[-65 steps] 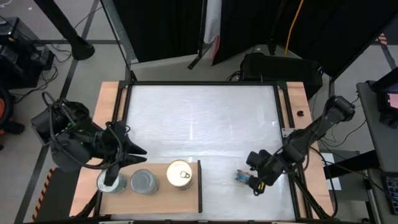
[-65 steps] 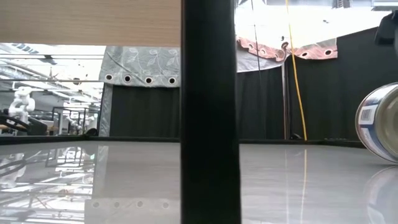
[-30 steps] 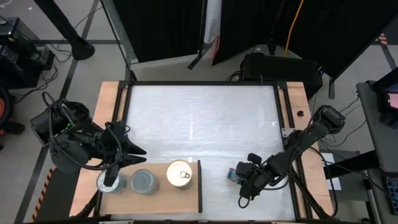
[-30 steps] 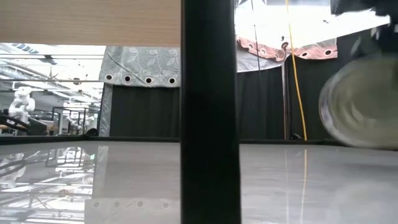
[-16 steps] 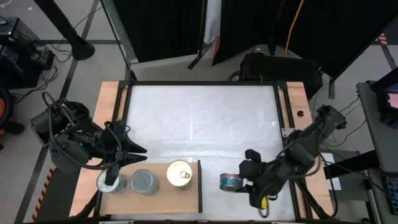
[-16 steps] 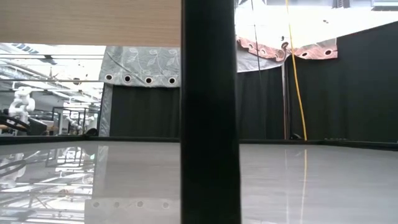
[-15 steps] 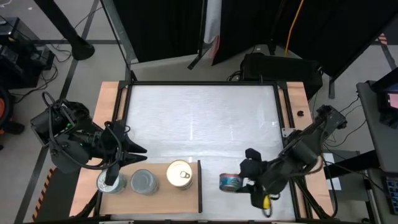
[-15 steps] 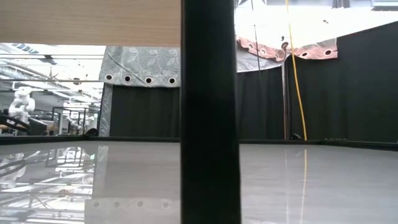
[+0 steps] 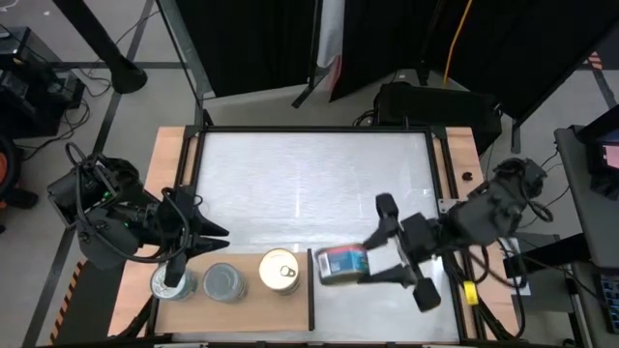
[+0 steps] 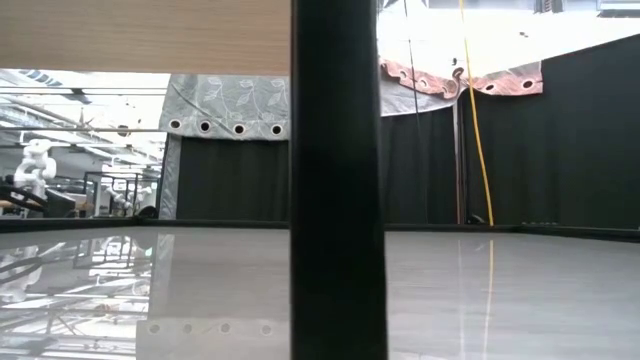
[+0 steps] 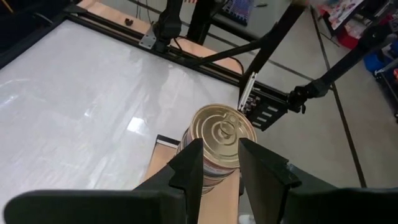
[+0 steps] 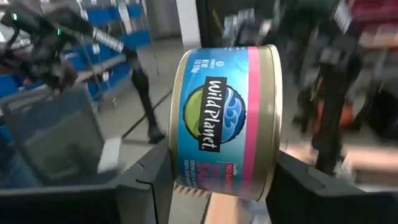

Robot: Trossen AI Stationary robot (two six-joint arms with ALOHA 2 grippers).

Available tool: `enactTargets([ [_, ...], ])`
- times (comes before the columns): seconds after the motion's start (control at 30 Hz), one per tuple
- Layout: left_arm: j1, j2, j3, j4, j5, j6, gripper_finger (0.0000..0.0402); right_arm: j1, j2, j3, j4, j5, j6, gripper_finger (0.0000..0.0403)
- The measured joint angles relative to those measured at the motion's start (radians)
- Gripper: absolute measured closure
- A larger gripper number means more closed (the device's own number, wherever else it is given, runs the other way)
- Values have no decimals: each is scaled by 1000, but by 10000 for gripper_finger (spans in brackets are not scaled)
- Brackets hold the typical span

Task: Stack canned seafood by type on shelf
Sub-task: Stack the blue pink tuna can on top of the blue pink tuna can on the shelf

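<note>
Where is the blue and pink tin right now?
In the high view, the blue and pink round metal tin is gripped by the right gripper, by the light-brown wooden shelf's dark right edge.

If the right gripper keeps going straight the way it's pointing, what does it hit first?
The right gripper, holding a blue-labelled tin, points toward the shelf. First in line looks like the shelf's dark end wall, then the gold-lidded tin, though its height above them is unclear.

Most of the white table (image 9: 309, 184) lies bare. Three tins (image 9: 223, 280) crowd the shelf (image 9: 280, 309), whose dark edge (image 9: 310, 288) stands between them and the held tin (image 9: 343, 263).
</note>
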Motion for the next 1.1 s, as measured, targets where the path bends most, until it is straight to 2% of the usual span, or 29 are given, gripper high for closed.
enactTargets([
  [0.17,0,0,0,0,0,-8,295,-49,4,2,126,7,-138,227],
  [0.37,5,0,0,0,-1,-8,295,-75,36,2,157,1,-279,227],
  [0.67,51,0,0,0,-2,-8,295,-58,150,2,261,0,-639,227],
  [0.77,62,0,0,0,1,-8,295,-55,180,2,285,40,-722,227],
  [1.1,67,0,0,4,5,-9,295,-64,252,2,204,189,-947,227],
])
